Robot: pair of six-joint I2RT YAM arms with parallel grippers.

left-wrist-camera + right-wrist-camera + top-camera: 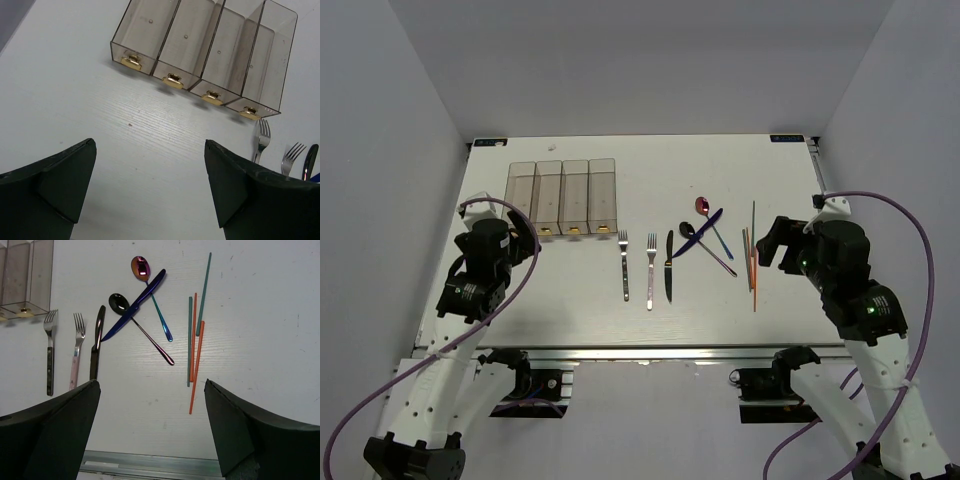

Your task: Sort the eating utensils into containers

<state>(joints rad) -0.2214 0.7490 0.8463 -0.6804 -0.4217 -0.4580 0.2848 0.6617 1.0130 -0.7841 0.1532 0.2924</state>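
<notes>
Four joined clear bins (563,195) with gold tabs stand at the back left, all looking empty; they also show in the left wrist view (200,45). Two silver forks (624,265) (651,270), a black knife (669,268), a blue knife (700,232) crossing a dark spoon (688,230), a pink-red-bowled spoon (702,206) and orange (753,270) and green chopsticks (753,215) lie on the table. My left gripper (525,235) is open and empty just in front of the bins. My right gripper (770,240) is open and empty right of the chopsticks.
The white table's metal front rail (150,462) runs along its near edge. Grey walls enclose the table on the left, back and right. Purple cables loop off both arms.
</notes>
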